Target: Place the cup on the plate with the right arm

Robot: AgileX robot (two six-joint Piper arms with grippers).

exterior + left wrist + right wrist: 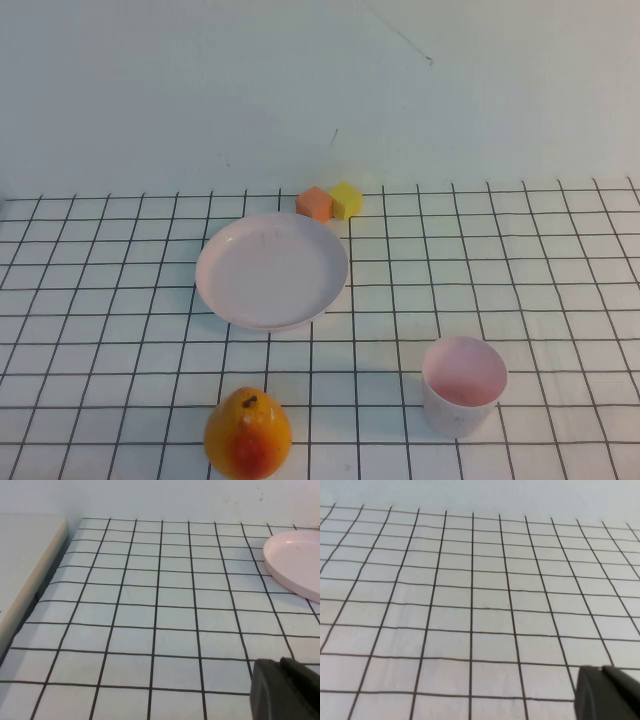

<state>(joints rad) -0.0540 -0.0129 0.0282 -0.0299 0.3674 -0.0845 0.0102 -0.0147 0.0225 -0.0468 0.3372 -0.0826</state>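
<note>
Your cup (464, 385) stands upright right of the plate (272, 271), apart; both claws, left claw (286, 690) and right claw (607, 693), show only corners over bare surface (520, 260), state unclear.

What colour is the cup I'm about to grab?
Pale pink, like the plate; the cup shows best in the high view.
</note>
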